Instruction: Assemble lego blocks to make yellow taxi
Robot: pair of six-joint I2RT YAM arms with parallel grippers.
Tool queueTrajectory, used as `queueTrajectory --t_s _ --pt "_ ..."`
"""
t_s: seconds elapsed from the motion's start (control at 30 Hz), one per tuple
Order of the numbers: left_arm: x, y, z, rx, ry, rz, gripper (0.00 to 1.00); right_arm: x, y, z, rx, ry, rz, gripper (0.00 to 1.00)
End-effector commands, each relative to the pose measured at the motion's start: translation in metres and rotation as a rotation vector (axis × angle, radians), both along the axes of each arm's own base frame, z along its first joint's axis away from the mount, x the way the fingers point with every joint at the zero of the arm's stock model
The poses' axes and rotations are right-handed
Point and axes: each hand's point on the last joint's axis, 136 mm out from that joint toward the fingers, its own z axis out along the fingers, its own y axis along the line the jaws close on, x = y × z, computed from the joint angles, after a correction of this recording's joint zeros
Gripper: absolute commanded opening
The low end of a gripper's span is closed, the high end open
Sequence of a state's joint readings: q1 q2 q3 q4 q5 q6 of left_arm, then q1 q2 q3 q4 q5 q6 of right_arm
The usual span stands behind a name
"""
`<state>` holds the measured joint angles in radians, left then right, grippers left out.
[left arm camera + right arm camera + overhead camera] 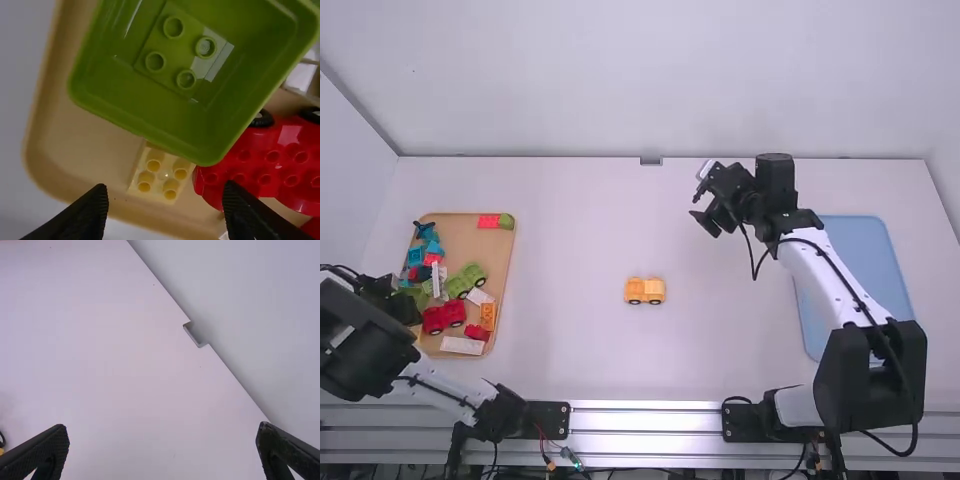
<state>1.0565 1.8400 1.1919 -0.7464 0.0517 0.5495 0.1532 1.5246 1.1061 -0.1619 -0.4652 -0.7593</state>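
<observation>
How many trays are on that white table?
2. One tan rectangular tray, holding colourful plastic toy bricks, lies on the left; one light-blue rectangular tray lies on the right, partly hidden behind the white-and-black right arm.

Blue tray [868, 245] right; green car [470, 278], red car [444, 317] left.

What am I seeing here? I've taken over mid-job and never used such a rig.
Two robot arms, left and right, serve a white table. The high view looks down from above and behind them; each wrist view looks past that arm's own gripper.

The left gripper is open over a tan tray of toy blocks, including a hollow green piece. The right gripper is open over the table's far part. Neither holds anything.

A yellow wheeled piece stands mid-table; a flat blue tray lies right.
</observation>
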Motion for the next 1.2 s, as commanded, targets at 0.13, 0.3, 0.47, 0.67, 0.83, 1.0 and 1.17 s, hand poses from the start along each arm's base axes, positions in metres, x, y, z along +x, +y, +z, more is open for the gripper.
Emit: queueTrajectory --t_s 0.13,0.3,0.47,0.67,0.83,1.0,1.17 --pt "0.003 -0.007 -0.005 -0.041 -0.019 0.033 0.58 0.005 0.0 0.017 0.011 -0.034 -0.001 0.99" --pt "0.002 -0.009 -0.006 -0.05 -0.015 0.062 0.6 0.004 0.0 0.016 0.01 -0.026 -0.002 0.99" --pt "-0.001 -0.01 -0.013 -0.05 -0.018 0.069 0.6 0.003 -0.001 0.015 0.009 -0.021 -0.003 0.99" --pt "-0.018 -0.014 -0.025 -0.027 0.063 0.072 0.52 0.005 -0.001 0.017 0.011 -0.031 -0.003 0.99" --pt "-0.02 -0.01 -0.023 -0.022 0.057 0.069 0.51 0.003 0.004 0.017 0.011 -0.034 0.008 0.99" --pt "-0.016 -0.004 -0.023 0.008 0.05 0.01 0.53 0.004 0.003 0.017 0.012 -0.034 0.007 0.99" --pt "-0.017 0.0 -0.023 0.029 0.062 0.026 0.55 0.003 0.004 0.017 0.014 -0.034 0.009 0.99"
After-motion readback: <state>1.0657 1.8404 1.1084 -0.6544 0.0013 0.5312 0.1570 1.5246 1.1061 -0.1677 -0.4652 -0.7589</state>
